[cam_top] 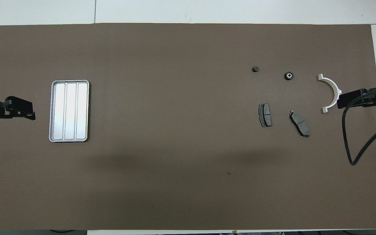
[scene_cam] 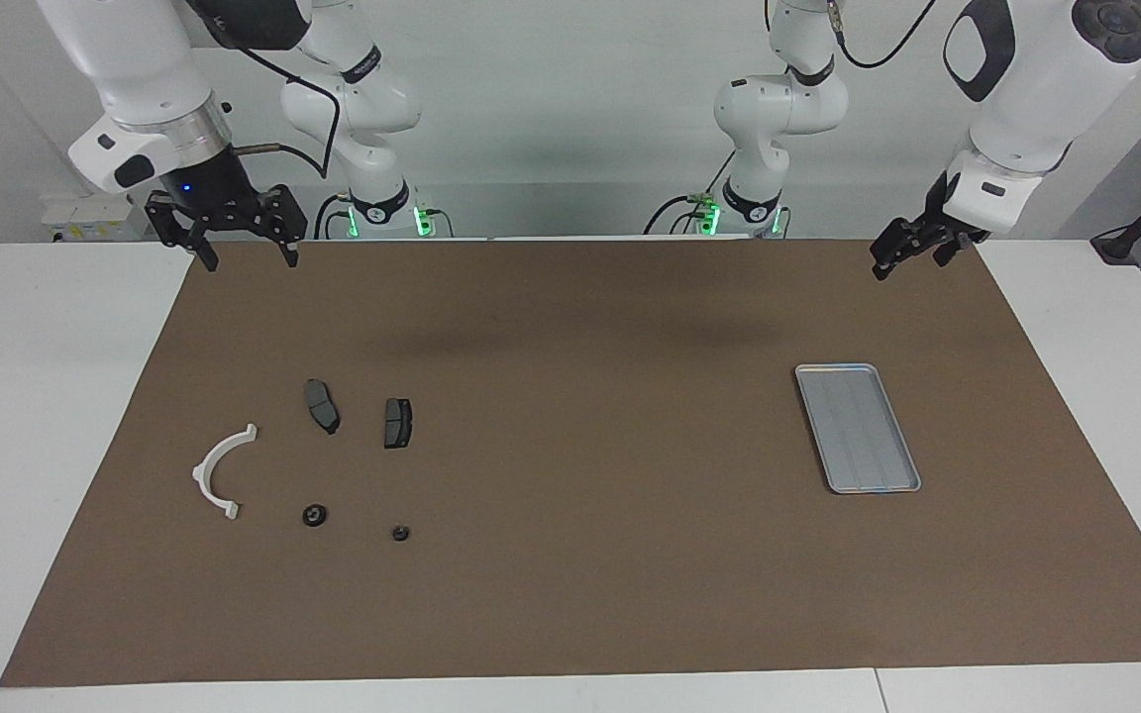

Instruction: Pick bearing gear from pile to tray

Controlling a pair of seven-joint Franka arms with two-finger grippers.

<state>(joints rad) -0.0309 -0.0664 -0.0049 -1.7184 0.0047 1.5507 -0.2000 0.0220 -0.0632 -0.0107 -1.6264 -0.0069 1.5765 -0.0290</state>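
A brown mat (scene_cam: 590, 465) is covering a white desk (scene_cam: 46, 416) with two robot arms at one end. The right hand (scene_cam: 246, 259) is hanging in the air over the mat's corner near the robots, its two fingers spread wide apart and holding nothing. The left hand (scene_cam: 892, 265) is hanging over the other near corner; its fingers are wide apart, and nothing is showing in it.

The pile is lying toward the right arm's end of the desk: two dark brake pads (scene_cam: 322, 405) (scene_cam: 397, 423) side by side, a white curved bracket (scene_cam: 222, 471) beside them, and, farther from the robots, two small black round pieces (scene_cam: 314, 515) (scene_cam: 399, 533), the first larger. All are lying apart from each other.

The silver tray (scene_cam: 858, 428) is sitting flat toward the left arm's end, well apart from the pile, with nothing in it.
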